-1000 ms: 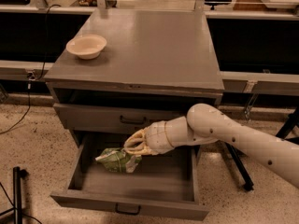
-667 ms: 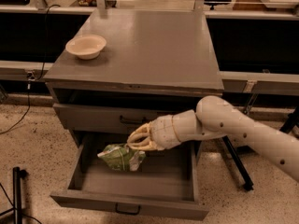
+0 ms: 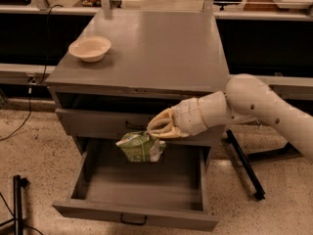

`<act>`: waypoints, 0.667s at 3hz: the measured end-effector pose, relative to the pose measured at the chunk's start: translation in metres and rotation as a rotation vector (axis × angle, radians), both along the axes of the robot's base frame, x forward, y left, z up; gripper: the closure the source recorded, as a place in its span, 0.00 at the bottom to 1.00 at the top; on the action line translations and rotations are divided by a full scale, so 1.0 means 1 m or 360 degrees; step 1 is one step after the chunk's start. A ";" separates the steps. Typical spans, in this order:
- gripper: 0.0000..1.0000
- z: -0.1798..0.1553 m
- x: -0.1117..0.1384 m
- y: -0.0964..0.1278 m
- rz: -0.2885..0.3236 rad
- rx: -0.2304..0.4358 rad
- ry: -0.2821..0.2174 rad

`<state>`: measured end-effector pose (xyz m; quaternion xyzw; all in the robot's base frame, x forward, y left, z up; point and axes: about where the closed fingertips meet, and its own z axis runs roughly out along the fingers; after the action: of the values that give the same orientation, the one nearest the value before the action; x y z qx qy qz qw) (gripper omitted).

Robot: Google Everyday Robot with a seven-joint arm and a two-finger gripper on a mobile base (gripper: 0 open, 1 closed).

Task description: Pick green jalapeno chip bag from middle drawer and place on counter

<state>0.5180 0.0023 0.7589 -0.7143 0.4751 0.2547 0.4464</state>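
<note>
One tool (image 3: pixel 151 130) holds one bag (image 3: pixel 141 148) over one open drawer (image 3: pixel 98 211).

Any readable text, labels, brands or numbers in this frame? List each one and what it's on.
No text can be read in this frame.
green jalapeno chip bag, held by the gripper above the open middle drawer: white print patches, too blurred to read.
bowl: no markings visible.
counter: no markings visible.

No legible text on the bag (image 3: pixel 140 148) hanging from the tool (image 3: pixel 150 132).
</note>
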 end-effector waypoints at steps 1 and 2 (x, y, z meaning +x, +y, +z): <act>1.00 0.021 0.019 -0.019 0.0000 -0.0027 -0.0015; 1.00 0.042 0.039 -0.033 0.0010 -0.0063 -0.0027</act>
<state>0.5571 -0.0307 0.8005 -0.7266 0.4740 0.2404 0.4354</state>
